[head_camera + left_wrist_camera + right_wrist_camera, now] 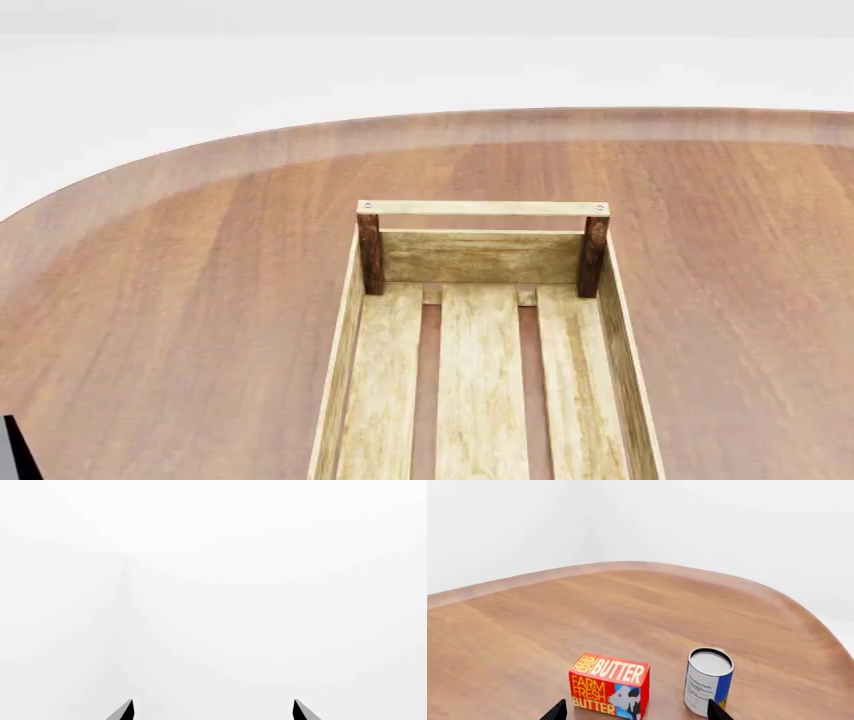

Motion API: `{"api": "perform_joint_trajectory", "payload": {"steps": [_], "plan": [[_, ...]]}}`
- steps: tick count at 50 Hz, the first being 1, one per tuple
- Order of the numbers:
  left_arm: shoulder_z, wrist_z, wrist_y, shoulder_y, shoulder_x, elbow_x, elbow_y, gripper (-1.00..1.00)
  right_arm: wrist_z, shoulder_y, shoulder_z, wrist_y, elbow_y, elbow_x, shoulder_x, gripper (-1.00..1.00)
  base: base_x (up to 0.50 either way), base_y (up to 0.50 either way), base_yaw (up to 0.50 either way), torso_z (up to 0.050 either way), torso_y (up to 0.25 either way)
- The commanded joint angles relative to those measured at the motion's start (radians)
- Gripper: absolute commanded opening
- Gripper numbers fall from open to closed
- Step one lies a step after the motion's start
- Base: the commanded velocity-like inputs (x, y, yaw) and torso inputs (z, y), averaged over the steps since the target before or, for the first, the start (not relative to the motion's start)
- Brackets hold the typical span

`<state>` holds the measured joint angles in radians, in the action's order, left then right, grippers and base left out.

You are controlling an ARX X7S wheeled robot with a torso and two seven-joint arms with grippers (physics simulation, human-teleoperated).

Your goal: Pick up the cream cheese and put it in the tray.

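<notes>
The cream cheese shows in no view. The tray is a pale slatted wooden crate with dark corner posts and a rail handle, at the middle of the head view, reaching to the near edge; it holds nothing visible. My right gripper is open, its two dark fingertips wide apart above the wooden table, with nothing between them. My left gripper is open too, its fingertips apart against blank white background. A dark tip of the left arm shows at the head view's lower left corner.
A red-orange butter box and a blue-and-white can stand side by side on the round brown table just beyond the right gripper. The table's curved far edge meets a white floor.
</notes>
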<state>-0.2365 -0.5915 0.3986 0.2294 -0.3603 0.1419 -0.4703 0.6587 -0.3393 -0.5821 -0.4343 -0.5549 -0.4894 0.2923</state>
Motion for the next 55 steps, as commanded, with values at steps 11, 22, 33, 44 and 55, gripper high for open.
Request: {"api": "perform_joint_trajectory", "payload": {"steps": [11,22,33,44,55], "plan": [[0.001,-0.008,0.001,0.0,-0.004,0.002,0.001,1.0,-0.052,-0.054,-0.03,0.097,0.1,0.007,-0.042,1.0,0.0,0.0,0.0,0.0,0.0],[0.002,-0.011,0.001,0.001,-0.007,0.001,-0.002,1.0,-0.059,-0.055,-0.028,0.115,0.13,0.011,-0.05,1.0,0.0,0.0,0.0,0.0,0.0],[-0.001,-0.014,0.002,0.0,-0.008,0.003,0.0,1.0,-0.063,-0.062,-0.036,0.125,0.152,0.007,-0.054,1.0,0.0,0.0,0.0,0.0,0.0],[-0.004,-0.016,0.002,-0.001,-0.009,0.005,0.002,1.0,-0.066,-0.056,-0.027,0.136,0.208,0.02,-0.057,1.0,0.0,0.0,0.0,0.0,0.0],[-0.007,-0.018,-0.003,-0.001,-0.01,0.005,-0.001,1.0,-0.064,-0.052,-0.025,0.139,0.234,0.024,-0.057,1.0,0.0,0.0,0.0,0.0,0.0]]}}
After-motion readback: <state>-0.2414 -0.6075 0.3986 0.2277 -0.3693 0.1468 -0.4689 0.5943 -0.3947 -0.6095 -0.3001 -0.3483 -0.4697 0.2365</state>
